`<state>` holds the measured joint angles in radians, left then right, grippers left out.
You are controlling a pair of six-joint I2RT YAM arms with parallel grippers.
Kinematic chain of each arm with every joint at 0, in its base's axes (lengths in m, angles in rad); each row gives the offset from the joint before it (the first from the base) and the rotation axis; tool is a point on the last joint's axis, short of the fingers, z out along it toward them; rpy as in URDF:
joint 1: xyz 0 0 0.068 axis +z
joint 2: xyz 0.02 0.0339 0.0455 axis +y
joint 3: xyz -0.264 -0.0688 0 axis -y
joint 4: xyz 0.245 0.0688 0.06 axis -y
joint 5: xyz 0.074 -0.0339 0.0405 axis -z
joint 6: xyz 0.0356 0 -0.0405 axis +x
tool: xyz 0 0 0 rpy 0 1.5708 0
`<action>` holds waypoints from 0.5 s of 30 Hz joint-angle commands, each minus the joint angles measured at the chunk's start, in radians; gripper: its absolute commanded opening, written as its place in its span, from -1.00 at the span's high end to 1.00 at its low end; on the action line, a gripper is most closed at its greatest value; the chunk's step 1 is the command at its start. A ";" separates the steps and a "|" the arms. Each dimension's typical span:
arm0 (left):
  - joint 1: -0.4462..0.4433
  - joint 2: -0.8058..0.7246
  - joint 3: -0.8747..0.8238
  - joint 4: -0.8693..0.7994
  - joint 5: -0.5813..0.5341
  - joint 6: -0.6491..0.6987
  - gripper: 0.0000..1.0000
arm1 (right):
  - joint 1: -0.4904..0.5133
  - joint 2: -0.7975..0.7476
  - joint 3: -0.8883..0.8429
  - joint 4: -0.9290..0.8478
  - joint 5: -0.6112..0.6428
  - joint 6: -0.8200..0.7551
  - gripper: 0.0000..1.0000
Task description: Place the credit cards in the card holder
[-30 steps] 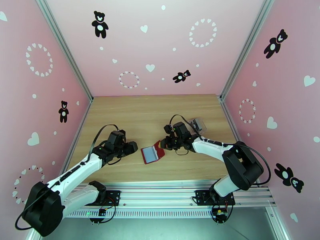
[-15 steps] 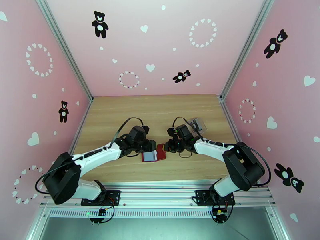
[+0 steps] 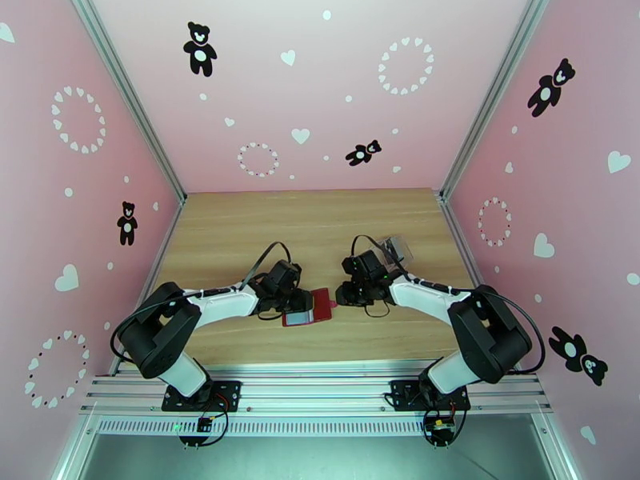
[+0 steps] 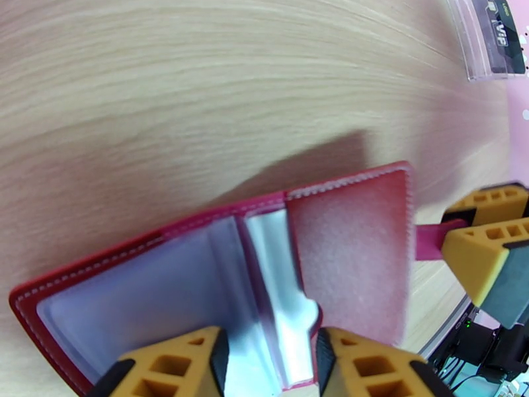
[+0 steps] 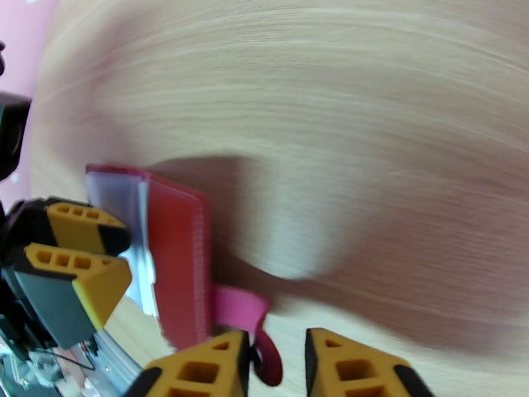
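The red card holder [image 3: 320,306] lies open on the wooden table, its pale clear sleeves [image 4: 271,279] facing up. My left gripper [image 4: 271,365] comes in over its near edge with the fingers partly apart, and the upright middle sleeves sit between them. To the right, my right gripper [image 5: 274,368] is open, with the pink snap tab [image 5: 241,306] lying loose between its fingertips. A dark credit card [image 4: 497,33] lies inside the clear plastic case [image 3: 396,250] behind the right gripper [image 3: 338,298].
Bare wooden tabletop [image 3: 304,226] stretches behind the holder up to the pink back wall. Pink side walls with metal rails close in left and right. An aluminium rail [image 3: 320,390] runs along the near edge.
My left arm has swung right onto the card holder and its jaws have narrowed. The right gripper has opened off the snap tab, and the holder's right flap has dropped flatter.
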<state>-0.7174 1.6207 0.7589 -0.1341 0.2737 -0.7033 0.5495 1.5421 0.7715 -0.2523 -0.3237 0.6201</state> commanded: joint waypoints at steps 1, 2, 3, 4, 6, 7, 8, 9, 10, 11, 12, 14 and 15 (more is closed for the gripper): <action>-0.008 -0.017 -0.014 -0.018 -0.022 0.006 0.16 | -0.005 -0.023 0.047 -0.083 0.096 -0.060 0.23; -0.008 -0.019 -0.003 -0.034 -0.022 0.012 0.16 | -0.006 -0.028 0.055 -0.086 0.106 -0.065 0.21; -0.008 -0.023 0.010 -0.052 -0.025 0.018 0.16 | -0.006 -0.037 0.063 -0.088 0.117 -0.069 0.19; -0.008 -0.032 0.019 -0.068 -0.027 0.023 0.15 | -0.006 -0.047 0.071 -0.087 0.127 -0.071 0.18; -0.008 -0.053 0.028 -0.090 -0.039 0.028 0.15 | -0.006 -0.061 0.083 -0.083 0.137 -0.071 0.15; -0.008 -0.066 0.026 -0.094 -0.046 0.031 0.15 | -0.006 -0.067 0.088 -0.084 0.138 -0.071 0.14; -0.008 -0.075 0.023 -0.095 -0.051 0.030 0.14 | -0.006 -0.076 0.089 -0.083 0.139 -0.071 0.13; -0.008 -0.083 0.019 -0.096 -0.056 0.031 0.14 | -0.006 -0.085 0.088 -0.083 0.144 -0.073 0.10; -0.008 -0.090 0.016 -0.093 -0.059 0.028 0.14 | -0.006 -0.094 0.090 -0.091 0.153 -0.075 0.09; -0.008 -0.094 0.015 -0.091 -0.058 0.026 0.14 | -0.006 -0.108 0.095 -0.105 0.172 -0.078 0.08; -0.008 -0.098 0.014 -0.092 -0.055 0.025 0.13 | -0.006 -0.126 0.104 -0.127 0.201 -0.075 0.05; -0.008 -0.110 0.019 -0.098 -0.053 0.025 0.13 | -0.006 -0.174 0.125 -0.169 0.244 -0.089 0.01; -0.008 -0.120 0.023 -0.104 -0.052 0.024 0.13 | -0.006 -0.211 0.127 -0.181 0.265 -0.095 -0.02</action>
<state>-0.7174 1.5307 0.7628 -0.2031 0.2424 -0.6914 0.5476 1.4189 0.8528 -0.3622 -0.1425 0.5491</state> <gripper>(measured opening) 0.436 0.505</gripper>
